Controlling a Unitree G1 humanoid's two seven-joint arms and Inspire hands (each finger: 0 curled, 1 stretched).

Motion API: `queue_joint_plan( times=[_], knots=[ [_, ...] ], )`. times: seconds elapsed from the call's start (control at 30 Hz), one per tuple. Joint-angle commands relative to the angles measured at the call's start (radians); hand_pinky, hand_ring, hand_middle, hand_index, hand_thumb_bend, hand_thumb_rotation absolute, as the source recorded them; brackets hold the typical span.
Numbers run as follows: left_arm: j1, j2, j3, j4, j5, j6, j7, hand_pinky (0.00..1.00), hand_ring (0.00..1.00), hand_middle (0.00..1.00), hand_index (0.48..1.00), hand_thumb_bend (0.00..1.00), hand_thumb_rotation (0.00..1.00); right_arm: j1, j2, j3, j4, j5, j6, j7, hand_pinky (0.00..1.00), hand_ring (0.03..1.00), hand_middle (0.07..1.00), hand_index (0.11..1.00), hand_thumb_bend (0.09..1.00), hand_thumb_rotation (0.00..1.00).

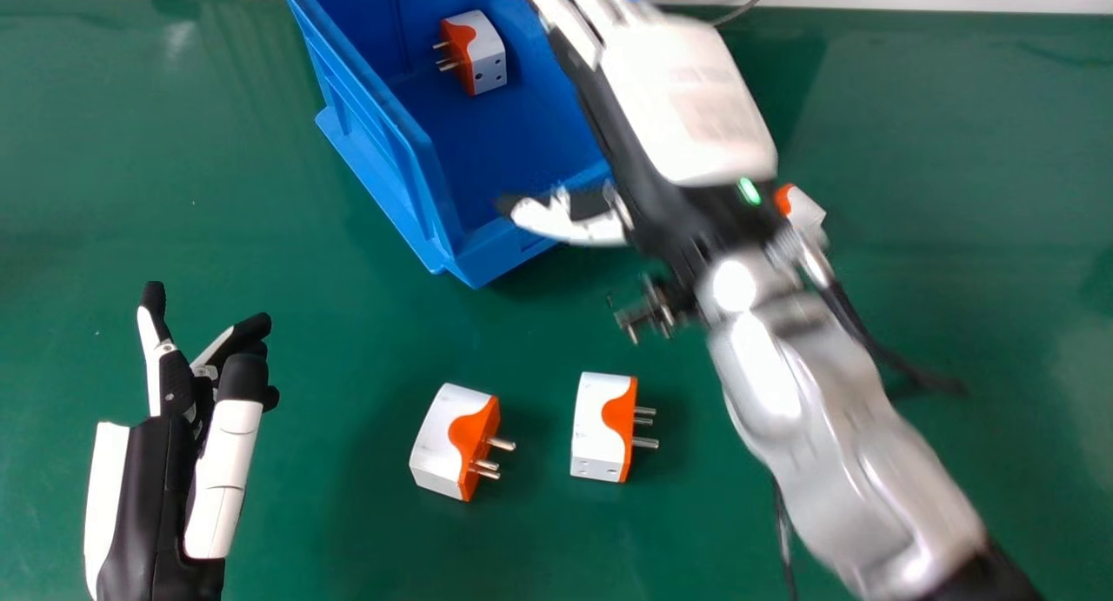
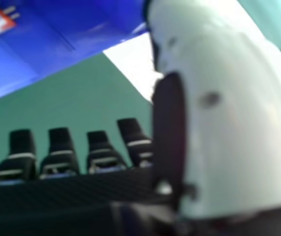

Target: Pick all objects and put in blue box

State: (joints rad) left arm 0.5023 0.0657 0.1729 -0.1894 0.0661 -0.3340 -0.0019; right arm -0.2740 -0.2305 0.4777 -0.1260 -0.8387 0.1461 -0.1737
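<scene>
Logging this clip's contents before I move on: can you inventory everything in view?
plug adapters: four, white and orange; one inside the box, two on the near table, one partly hidden behind the right arm
box: one, blue, far side of the table
table: one, green, beneath everything
cables: at least two stretches, grey at the far edge, dark beside the right forearm
left hand: one, black and white, near left
right hand: one, black and white, over the box
right forearm: one, silver, right side

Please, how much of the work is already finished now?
One adapter lies in the blue box. The right hand is open over the box, apparently holding nothing. Three adapters remain on the table: one left, one middle, one partly hidden by the right arm.
</scene>
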Motion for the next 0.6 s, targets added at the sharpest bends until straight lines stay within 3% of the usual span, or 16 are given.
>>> queue_joint_plan(
  times=[0.0,0.2,0.3,0.57],
  knots=[
    [0.013,0.004,0.007,-0.028,-0.013,-0.01,-0.001,0.76,0.86,0.86,0.901,0.9,1.0,0.122,-0.04,-0.025,-0.168,-0.038,-0.003,0.025,0.87,0.916,0.944,0.905,0.402,0.22],
    [0.009,0.007,0.01,-0.017,-0.019,-0.012,-0.003,0.76,0.85,0.86,0.9,0.91,1.0,0.395,-0.119,-0.053,-0.259,-0.047,-0.069,0.016,0.87,0.911,0.936,0.901,0.4,0.24],
    [0.005,0.007,0.01,-0.013,-0.023,-0.011,-0.004,0.77,0.85,0.86,0.9,0.93,1.0,0.447,-0.146,-0.061,-0.229,-0.062,-0.102,0.004,0.85,0.903,0.924,0.894,0.42,0.33],
    [0.0,0.006,0.011,-0.01,-0.025,-0.01,-0.005,0.77,0.86,0.85,0.898,0.94,1.0,0.502,-0.173,-0.048,-0.136,-0.101,-0.133,0.009,0.86,0.904,0.923,0.887,0.431,0.4]
  ],
)
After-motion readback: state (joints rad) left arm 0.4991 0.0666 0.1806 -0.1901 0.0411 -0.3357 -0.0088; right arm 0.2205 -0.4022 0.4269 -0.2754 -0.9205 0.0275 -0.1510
